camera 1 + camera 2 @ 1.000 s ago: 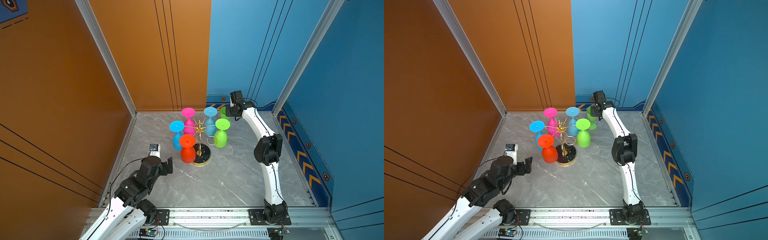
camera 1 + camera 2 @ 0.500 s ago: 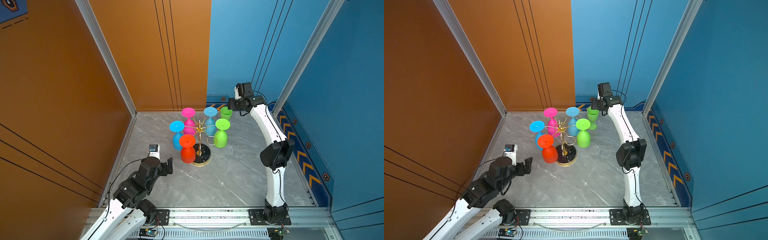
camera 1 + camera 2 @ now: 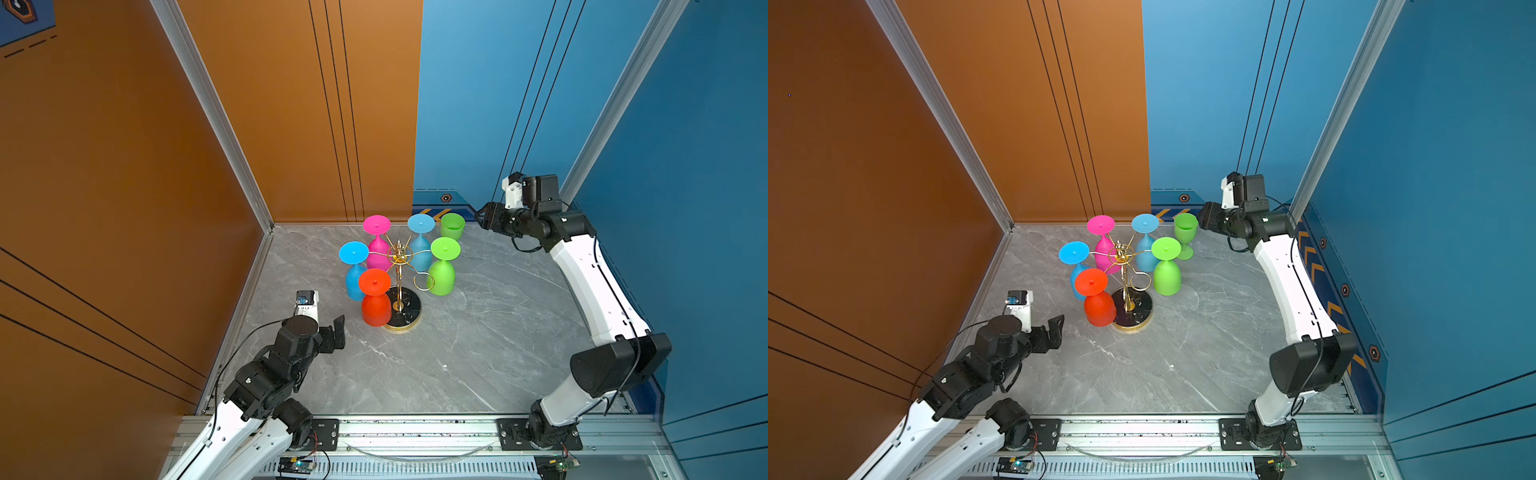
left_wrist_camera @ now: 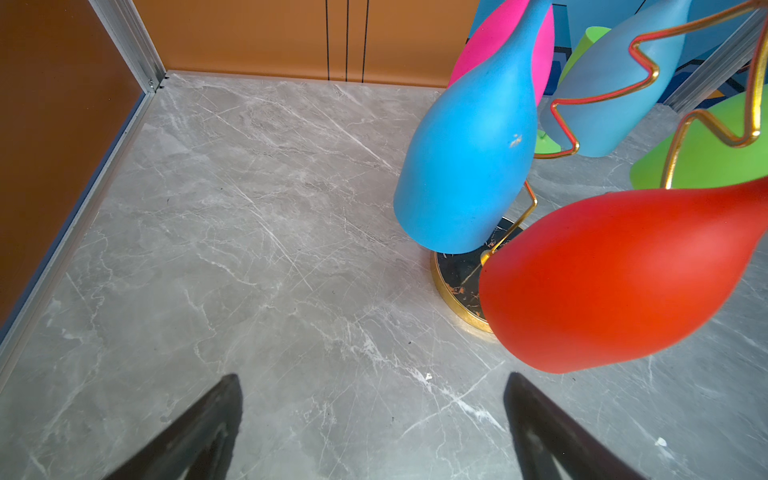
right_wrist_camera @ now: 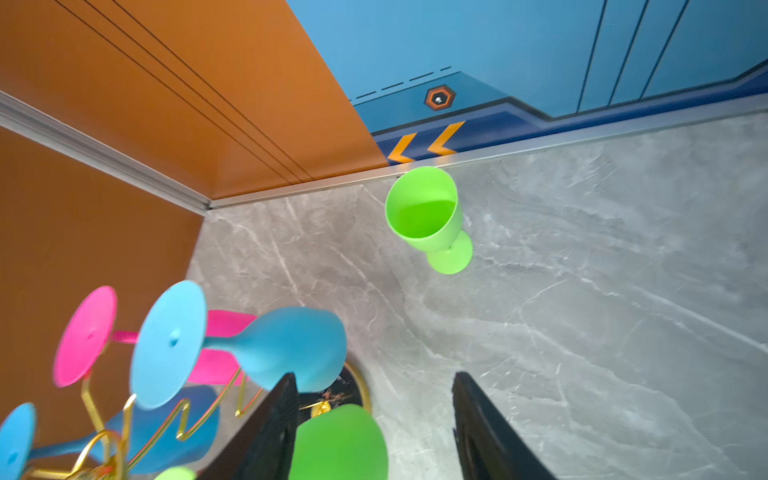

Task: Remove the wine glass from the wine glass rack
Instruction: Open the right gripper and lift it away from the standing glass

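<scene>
starting at the right gripper [image 5: 374, 376]: spread apart, nothing pinched, just the rack's hanging green glass, part of its base and grey marble in view between the fingers [image 5: 270, 436]. hanging up in the air by the back wall [image 3: 457, 124], out at about 2 o'clock from the wine glass rack [image 3: 409, 309] in both top views. near it, toward 9 o'clock and lower down: a green wine glass [image 3: 452, 226], upright on its own foot on the marble, off the rack and clear of the gripper. reads like a drop-off already done, judging by that.

over to the left gripper [image 4: 372, 378]: also released and empty, sitting low at roughly 7 o'clock from the rack, close to the red glass [image 3: 376, 307] but not touching.

then the rack itself, with five glasses hanging upside down by the foot. red at 7, bright blue glass [image 3: 354, 270] at 9, pink glass [image 3: 377, 253] at 11, lighter blue glass [image 3: 421, 253] at 1, second green glass [image 3: 442, 276] at 3. one empty loop [image 3: 424, 282] at about 5.

so, going by the task wording: one glass off, looks finished. if meant for the whole lot, five to go, with red probably the easy one for the left side. can't tell from here which.
</scene>
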`<state>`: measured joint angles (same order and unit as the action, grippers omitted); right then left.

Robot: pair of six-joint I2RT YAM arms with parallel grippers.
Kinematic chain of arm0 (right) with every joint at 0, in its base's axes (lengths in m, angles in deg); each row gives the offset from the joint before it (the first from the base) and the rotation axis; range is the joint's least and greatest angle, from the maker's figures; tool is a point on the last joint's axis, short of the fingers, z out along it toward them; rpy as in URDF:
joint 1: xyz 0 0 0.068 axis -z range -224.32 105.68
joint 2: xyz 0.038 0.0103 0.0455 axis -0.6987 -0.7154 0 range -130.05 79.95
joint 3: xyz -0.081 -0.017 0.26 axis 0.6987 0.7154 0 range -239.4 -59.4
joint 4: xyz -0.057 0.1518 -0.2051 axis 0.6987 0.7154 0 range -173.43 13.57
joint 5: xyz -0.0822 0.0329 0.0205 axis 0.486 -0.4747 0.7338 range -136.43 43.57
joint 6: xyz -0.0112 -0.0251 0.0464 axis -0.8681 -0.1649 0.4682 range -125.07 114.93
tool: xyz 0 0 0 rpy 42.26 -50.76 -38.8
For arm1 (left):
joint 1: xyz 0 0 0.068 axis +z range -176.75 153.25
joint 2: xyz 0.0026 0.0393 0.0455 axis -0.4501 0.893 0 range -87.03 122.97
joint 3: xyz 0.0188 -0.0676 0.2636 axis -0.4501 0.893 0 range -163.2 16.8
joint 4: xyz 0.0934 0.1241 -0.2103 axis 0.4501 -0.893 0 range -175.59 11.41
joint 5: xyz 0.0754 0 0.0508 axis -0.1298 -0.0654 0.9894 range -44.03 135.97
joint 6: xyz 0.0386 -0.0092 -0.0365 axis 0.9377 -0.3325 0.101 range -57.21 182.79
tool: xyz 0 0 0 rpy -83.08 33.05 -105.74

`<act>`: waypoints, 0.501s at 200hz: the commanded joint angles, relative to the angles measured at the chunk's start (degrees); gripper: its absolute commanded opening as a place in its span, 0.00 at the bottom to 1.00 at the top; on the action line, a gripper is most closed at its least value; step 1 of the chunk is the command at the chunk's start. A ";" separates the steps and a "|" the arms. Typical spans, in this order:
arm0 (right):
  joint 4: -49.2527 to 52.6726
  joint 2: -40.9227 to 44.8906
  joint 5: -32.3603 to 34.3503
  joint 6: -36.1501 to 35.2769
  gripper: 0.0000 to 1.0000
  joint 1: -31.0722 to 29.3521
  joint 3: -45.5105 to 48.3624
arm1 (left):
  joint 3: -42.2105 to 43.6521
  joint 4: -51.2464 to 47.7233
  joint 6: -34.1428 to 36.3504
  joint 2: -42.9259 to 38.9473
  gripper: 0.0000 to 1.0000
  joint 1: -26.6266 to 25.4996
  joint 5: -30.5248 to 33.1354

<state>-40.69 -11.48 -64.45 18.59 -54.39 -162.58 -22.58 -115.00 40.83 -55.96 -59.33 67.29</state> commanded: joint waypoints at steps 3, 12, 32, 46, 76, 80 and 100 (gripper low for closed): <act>-6.74 5.19 -11.75 5.50 0.63 -0.10 6.46 | 0.20 0.24 -0.03 0.41 0.98 0.33 -1.11; -7.78 6.67 -14.12 6.10 0.64 -0.39 8.34 | -0.07 0.18 0.30 0.76 0.98 0.60 -1.48; -9.45 9.32 -17.22 6.65 0.64 -1.29 11.78 | -0.69 0.01 1.10 1.35 0.98 1.72 -2.04; -10.36 10.49 -18.58 7.05 0.63 -2.03 13.81 | -1.04 0.02 1.45 1.73 0.98 2.79 -2.68; -10.57 11.41 -19.83 7.02 0.61 -3.41 16.00 | -1.75 0.06 2.72 2.73 0.98 6.40 -5.47; -10.55 11.48 -19.94 7.01 0.61 -3.54 16.19 | -1.83 0.13 2.79 2.77 0.98 6.86 -5.92; -11.06 11.54 -20.08 7.27 0.58 -4.03 17.11 | -2.00 0.13 3.06 2.86 0.98 8.76 -7.25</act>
<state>-49.65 -1.25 -82.42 24.97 -57.71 -146.84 -22.75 -115.00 42.39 -53.16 -52.53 63.22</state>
